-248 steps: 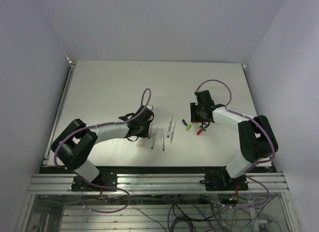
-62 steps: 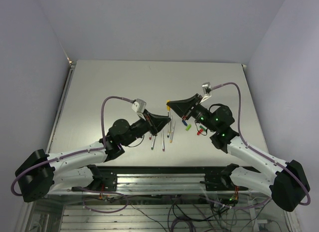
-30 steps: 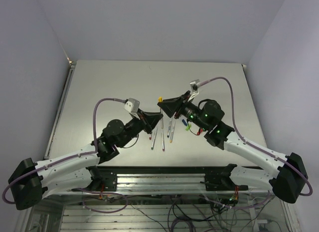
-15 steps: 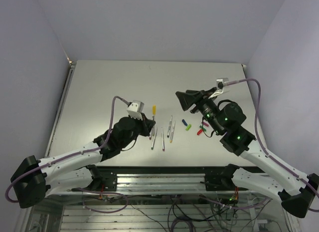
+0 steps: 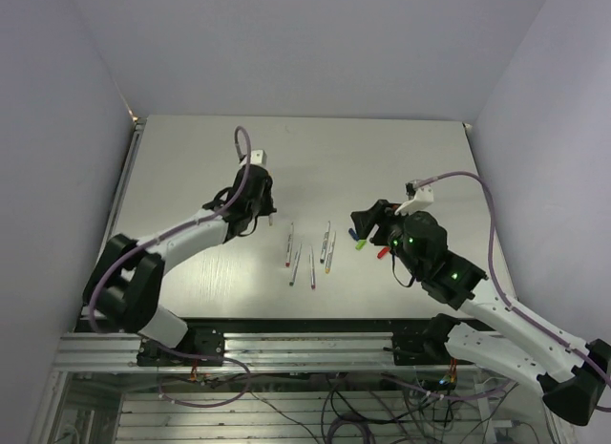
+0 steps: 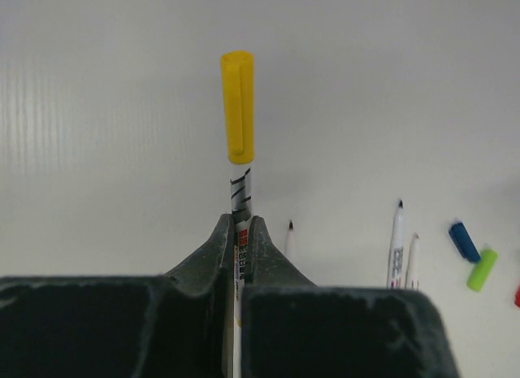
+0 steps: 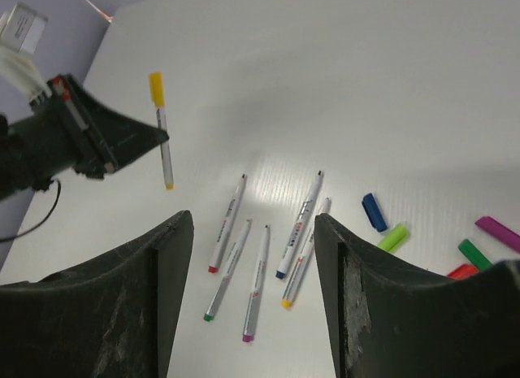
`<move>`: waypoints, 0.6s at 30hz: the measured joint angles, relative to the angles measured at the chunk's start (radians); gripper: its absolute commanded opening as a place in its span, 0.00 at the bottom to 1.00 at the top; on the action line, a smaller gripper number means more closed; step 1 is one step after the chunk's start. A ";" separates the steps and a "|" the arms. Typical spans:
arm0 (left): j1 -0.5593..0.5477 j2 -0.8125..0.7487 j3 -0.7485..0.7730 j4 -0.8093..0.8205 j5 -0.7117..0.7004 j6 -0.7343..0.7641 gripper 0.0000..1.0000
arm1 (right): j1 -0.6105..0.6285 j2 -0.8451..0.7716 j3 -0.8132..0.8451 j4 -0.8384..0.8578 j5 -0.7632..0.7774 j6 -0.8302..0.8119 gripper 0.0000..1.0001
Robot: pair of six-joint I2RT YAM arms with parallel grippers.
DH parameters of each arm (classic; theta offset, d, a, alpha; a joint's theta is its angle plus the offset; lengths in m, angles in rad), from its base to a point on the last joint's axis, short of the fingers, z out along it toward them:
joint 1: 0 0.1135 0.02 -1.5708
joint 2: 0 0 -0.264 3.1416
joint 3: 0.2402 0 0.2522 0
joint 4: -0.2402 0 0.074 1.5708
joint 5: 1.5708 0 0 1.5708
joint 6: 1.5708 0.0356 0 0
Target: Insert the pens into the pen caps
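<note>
My left gripper [image 6: 237, 223] is shut on a pen [image 6: 239, 187] whose tip wears the yellow cap [image 6: 237, 118]. It holds the pen above the table's left-middle [image 5: 264, 207]. The right wrist view shows this pen [image 7: 165, 146] in the air. Several uncapped pens [image 7: 299, 223] lie side by side in the middle [image 5: 312, 269]. My right gripper [image 7: 253, 223] is open and empty, raised above the caps [image 5: 368, 220]. The blue cap [image 7: 374, 211], light green cap [image 7: 392, 237], magenta cap [image 7: 497, 232], dark green cap [image 7: 474, 254] and red cap [image 7: 461, 271] lie to the right of the pens.
The pale table [image 5: 191, 158] has a metal rail [image 5: 286, 344] along its near edge and walls on the other three sides. The left arm's cable [image 5: 243, 143] loops above its wrist.
My left gripper has swung back and to the left, carrying the yellow-capped pen. My right gripper has drawn back towards the near right, open, over the loose caps.
</note>
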 measured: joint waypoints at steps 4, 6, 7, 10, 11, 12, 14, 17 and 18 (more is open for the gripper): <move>0.037 0.149 0.126 -0.032 0.022 0.019 0.07 | 0.000 0.001 -0.003 -0.021 0.010 0.008 0.61; 0.055 0.219 0.187 -0.055 0.027 0.025 0.07 | 0.000 0.004 -0.003 -0.029 0.017 0.012 0.61; 0.064 0.256 0.219 -0.073 0.030 0.028 0.07 | 0.000 0.008 -0.003 -0.034 0.021 0.014 0.61; 0.086 0.350 0.306 -0.122 0.034 0.038 0.07 | 0.000 0.024 -0.003 -0.048 0.030 0.020 0.61; 0.091 0.375 0.328 -0.130 0.035 0.042 0.07 | 0.000 0.027 -0.003 -0.050 0.031 0.021 0.61; 0.099 0.408 0.358 -0.145 0.039 0.047 0.07 | 0.000 0.030 -0.004 -0.050 0.032 0.023 0.61; 0.113 0.460 0.399 -0.164 0.048 0.055 0.07 | 0.000 0.033 -0.008 -0.049 0.033 0.027 0.61; 0.128 0.522 0.449 -0.192 0.056 0.070 0.07 | 0.000 0.038 -0.014 -0.048 0.035 0.034 0.61; 0.131 0.539 0.464 -0.200 0.057 0.074 0.07 | 0.000 0.042 -0.016 -0.048 0.037 0.037 0.61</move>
